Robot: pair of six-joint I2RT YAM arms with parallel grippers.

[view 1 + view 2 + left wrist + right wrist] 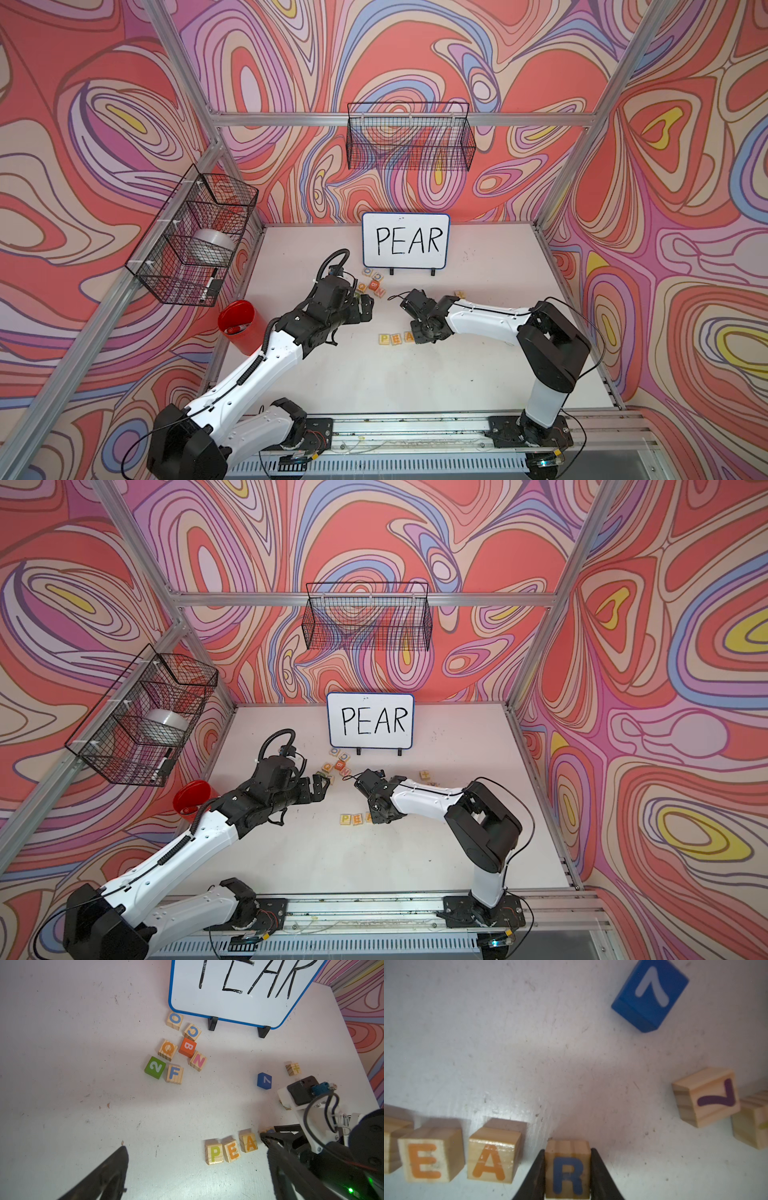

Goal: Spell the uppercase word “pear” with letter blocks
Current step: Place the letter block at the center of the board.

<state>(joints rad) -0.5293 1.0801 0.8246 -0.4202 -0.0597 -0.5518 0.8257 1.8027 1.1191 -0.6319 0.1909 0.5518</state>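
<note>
**Almost spelled: R block [568,1176] gripped at the end of the row**

Three pale wooden cubes, the P block [214,1152], E block [232,1151] and A block [249,1142], lie side by side on the white surface [62,1064]. Just beside the A, across a small gap, the right hand [568,1149] is clenched on the blue-lettered R block, a dark finger on each side. The left hand [368,307] is spread wide and empty, near a cluster of spare blocks [176,1049] in front of the whiteboard [239,1005].

Bare tabletop [187,1109] between PEA row [231,1151] and loose-block cluster [178,1049], blue 7 cube [264,1081] nearby.

P block [392,1147] cropped (letter out of frame).
</note>
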